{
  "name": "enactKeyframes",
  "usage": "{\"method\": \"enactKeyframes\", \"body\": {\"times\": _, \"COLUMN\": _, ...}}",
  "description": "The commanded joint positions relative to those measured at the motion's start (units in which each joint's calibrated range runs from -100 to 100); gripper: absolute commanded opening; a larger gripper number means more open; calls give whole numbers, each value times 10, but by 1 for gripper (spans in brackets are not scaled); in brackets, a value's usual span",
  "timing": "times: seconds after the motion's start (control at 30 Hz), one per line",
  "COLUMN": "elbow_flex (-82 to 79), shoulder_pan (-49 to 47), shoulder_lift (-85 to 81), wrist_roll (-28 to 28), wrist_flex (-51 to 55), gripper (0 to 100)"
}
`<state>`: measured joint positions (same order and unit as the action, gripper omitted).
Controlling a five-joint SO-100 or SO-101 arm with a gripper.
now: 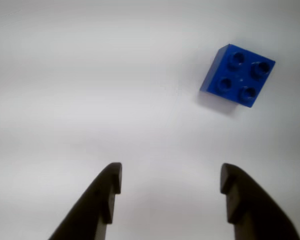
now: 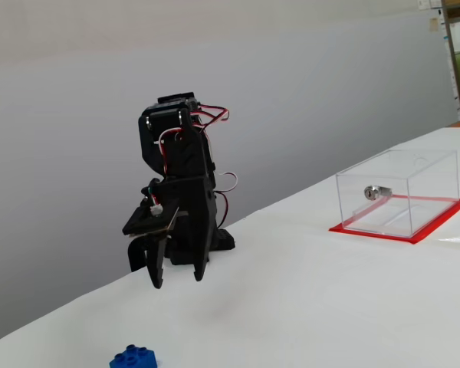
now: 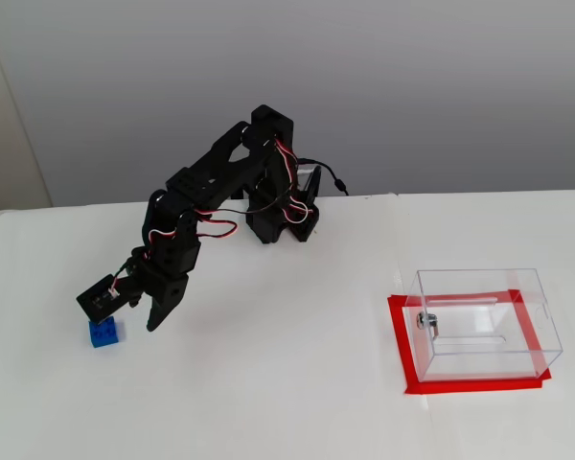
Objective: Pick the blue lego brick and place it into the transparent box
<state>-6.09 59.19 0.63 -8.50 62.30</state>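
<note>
Hand gapes above four-studded blue lego brick.

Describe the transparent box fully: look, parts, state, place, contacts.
The transparent box is a clear, acrylic-looking rectangular case with a small silver lock on one wall, standing upright within a red tape outline on the white table. It looks empty. The gripper and blue lego brick are far off; nothing else touches it.
</note>
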Motion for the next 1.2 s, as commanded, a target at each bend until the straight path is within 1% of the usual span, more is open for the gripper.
{"method": "enactKeyframes", "body": {"times": 0.0, "elbow_flex": 1, "shoulder_pan": 31, "shoulder_lift": 14, "wrist_roll": 15, "wrist_flex": -8, "gripper": 22}}
{"method": "enactKeyframes", "body": {"times": 0.13, "elbow_flex": 2, "shoulder_pan": 55, "shoulder_lift": 18, "wrist_roll": 30, "wrist_flex": -7, "gripper": 22}}
{"method": "enactKeyframes", "body": {"times": 0.47, "elbow_flex": 12, "shoulder_pan": 95, "shoulder_lift": 16, "wrist_roll": 29, "wrist_flex": -10, "gripper": 23}}
{"method": "enactKeyframes", "body": {"times": 0.63, "elbow_flex": 12, "shoulder_pan": 117, "shoulder_lift": 17, "wrist_roll": 26, "wrist_flex": -42, "gripper": 23}}
{"method": "enactKeyframes", "body": {"times": 0.9, "elbow_flex": 58, "shoulder_pan": 101, "shoulder_lift": 53, "wrist_roll": 15, "wrist_flex": -87, "gripper": 23}}
{"method": "enactKeyframes", "body": {"times": 1.17, "elbow_flex": 139, "shoulder_pan": 97, "shoulder_lift": 144, "wrist_roll": 18, "wrist_flex": -90, "gripper": 23}}
